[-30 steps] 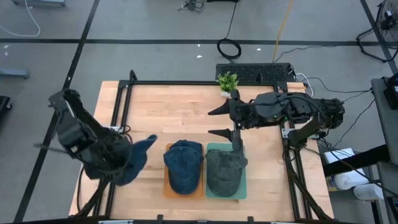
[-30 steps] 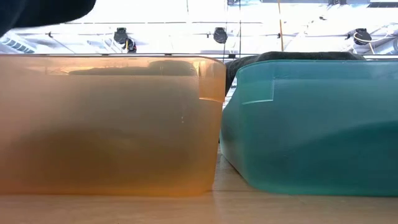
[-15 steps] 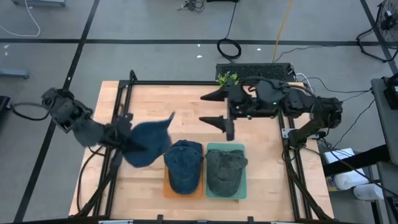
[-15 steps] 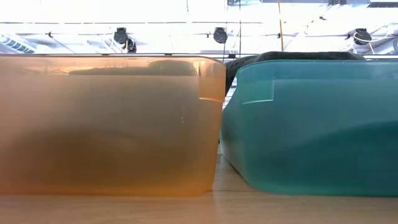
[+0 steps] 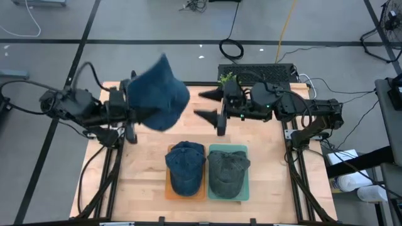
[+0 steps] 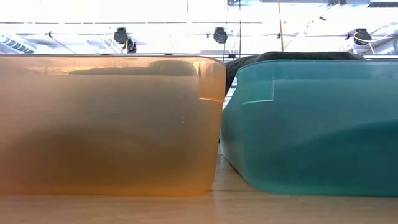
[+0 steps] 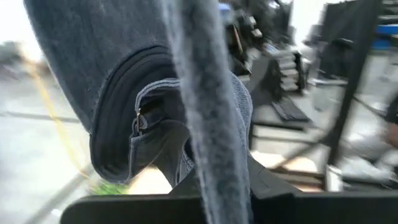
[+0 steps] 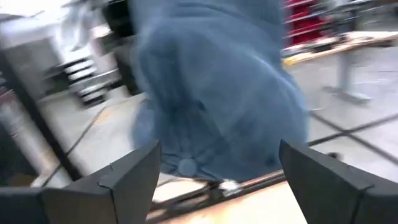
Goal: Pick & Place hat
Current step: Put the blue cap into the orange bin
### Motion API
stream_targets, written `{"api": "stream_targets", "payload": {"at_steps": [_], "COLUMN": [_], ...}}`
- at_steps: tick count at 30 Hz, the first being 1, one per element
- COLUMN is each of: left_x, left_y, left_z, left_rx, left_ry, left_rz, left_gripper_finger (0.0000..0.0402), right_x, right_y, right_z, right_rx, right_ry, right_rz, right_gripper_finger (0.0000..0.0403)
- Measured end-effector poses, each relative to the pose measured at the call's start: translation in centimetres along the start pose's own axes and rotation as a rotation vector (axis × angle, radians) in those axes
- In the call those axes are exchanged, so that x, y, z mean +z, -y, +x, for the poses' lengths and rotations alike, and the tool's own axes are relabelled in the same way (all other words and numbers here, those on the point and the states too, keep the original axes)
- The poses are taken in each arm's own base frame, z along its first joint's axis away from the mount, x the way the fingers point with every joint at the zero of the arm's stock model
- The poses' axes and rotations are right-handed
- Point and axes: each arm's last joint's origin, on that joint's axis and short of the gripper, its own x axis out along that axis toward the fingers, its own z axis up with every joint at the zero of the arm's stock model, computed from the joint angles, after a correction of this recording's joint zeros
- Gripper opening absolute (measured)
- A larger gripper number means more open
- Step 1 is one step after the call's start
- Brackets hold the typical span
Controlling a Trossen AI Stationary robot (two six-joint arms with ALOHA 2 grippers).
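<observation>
Two hats already lie in the orange bin (image 5: 168, 190) and green bin (image 5: 245, 190) — the left gripper (image 5: 129, 113) grasps a third, blue hat (image 5: 158, 97) above the tabletop (image 5: 188, 119); the right gripper (image 5: 210, 105) waits, spread wide.

Left pincer (image 5: 129, 113) clamped, right pincer (image 5: 210, 105) agape

Grey floor (image 5: 157, 25) crossed by dark tape lines; cables and a yellow cord (image 5: 286, 28) are laid on it. Wooden worktop (image 5: 188, 119) is brightly lit.
</observation>
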Motion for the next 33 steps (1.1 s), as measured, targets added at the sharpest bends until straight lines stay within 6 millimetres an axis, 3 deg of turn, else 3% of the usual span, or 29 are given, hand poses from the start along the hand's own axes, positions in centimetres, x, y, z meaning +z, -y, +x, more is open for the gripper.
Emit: {"api": "stream_targets", "payload": {"at_steps": [4,8,18,27,30,33], "left_x": [1.3,2.5,3.7,3.0,2.5,2.4], "left_y": [-0.3,0.0,1.9,3.1,3.5,3.5], "left_z": [0.4,1.2,5.1,8.4,9.1,9.3], "left_rx": [0.087,0.128,0.259,0.308,0.307,0.315], "left_ry": [0.112,0.234,0.462,0.548,0.537,0.524], "left_rz": [0.08,0.168,0.377,0.426,0.434,0.436], "left_gripper_finger": [0.0004,0.0004,0.0004,0.0004,0.0004,0.0004], "right_x": [0.2,0.6,1.2,1.1,0.6,0.3], "right_y": [0.4,0.2,-0.8,-1.1,-1.0,-1.0], "right_z": [0.0,0.0,0.2,0.6,0.8,1.0], "right_rx": [-0.11,-0.085,0.134,0.285,0.295,0.298], "right_ry": [0.04,0.083,0.2,0.369,0.396,0.403], "right_rz": [0.026,0.099,0.221,0.271,0.277,0.281], "right_gripper_finger": [0.0307,0.0307,0.0306,0.03,0.0283,0.0237]}}
